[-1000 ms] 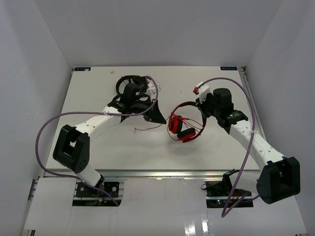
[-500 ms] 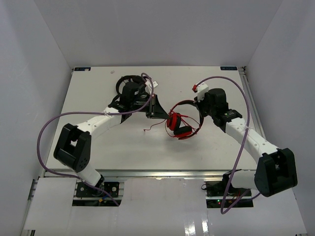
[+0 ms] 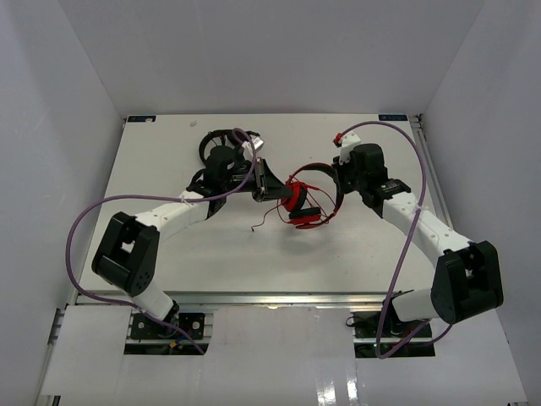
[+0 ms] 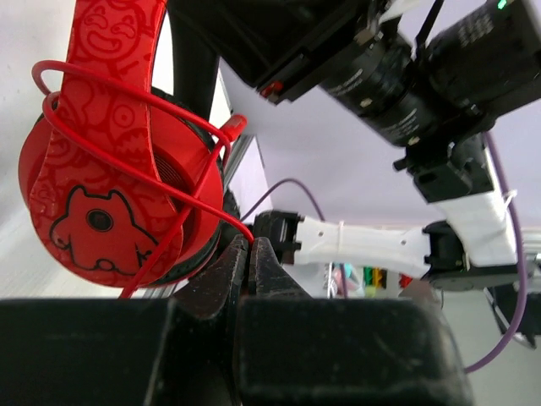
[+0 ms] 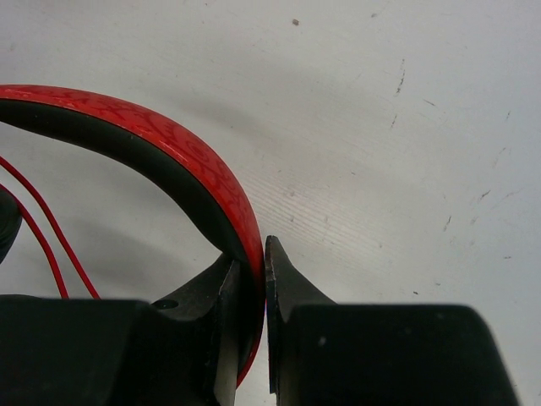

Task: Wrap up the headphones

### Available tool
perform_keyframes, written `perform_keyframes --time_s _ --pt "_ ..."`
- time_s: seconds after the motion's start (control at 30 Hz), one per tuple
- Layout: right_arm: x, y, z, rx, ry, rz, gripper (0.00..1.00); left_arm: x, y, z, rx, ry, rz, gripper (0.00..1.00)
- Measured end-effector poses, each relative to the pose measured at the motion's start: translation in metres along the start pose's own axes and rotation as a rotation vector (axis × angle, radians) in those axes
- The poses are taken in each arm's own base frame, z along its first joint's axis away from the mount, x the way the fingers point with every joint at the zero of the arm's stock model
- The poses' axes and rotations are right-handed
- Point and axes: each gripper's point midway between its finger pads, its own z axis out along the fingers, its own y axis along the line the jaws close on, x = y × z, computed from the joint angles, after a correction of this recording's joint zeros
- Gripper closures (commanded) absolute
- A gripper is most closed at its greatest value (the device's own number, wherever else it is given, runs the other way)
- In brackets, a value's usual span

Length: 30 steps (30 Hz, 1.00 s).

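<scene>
The red over-ear headphones with black padding (image 3: 297,203) are near the middle of the white tabletop (image 3: 211,254), between the two arms. The right end effector (image 5: 254,254) is clamped narrow on the red headband (image 5: 194,161), one finger on each face. The left end effector (image 4: 249,245) is almost closed and pinches the thin red cable (image 4: 182,224) just below a round red earcup (image 4: 101,211). Black headphones (image 3: 221,139) lie behind the left arm.

Overhead view looks down from behind the arms (image 3: 169,213); wrist views look closely past their fingers (image 5: 292,298); all three share the headphones (image 3: 296,201).
</scene>
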Motion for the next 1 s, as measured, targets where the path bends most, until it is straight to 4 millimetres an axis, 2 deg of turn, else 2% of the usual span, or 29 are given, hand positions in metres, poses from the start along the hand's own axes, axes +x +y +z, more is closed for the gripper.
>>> perform_keyframes --time_s 0.13,0.3,0.6,0.77,1.0 --pt "0.000 0.000 0.004 0.014 0.007 0.062 0.92 -0.015 -0.005 0.002 0.001 -0.072 -0.038 0.90" --pt "0.008 0.000 0.012 0.026 0.037 0.120 0.92 -0.030 -0.005 0.004 -0.022 -0.150 -0.090 0.88" --pt "0.011 -0.002 0.028 0.059 0.068 0.195 0.92 -0.055 -0.003 0.010 -0.076 -0.258 -0.133 0.78" --pt "0.011 -0.008 0.035 0.092 0.080 0.221 0.92 -0.051 -0.005 0.026 -0.082 -0.237 -0.140 0.74" --pt "0.023 -0.013 0.043 0.116 0.126 0.266 0.92 -0.039 -0.011 0.039 -0.087 -0.198 -0.132 0.71"
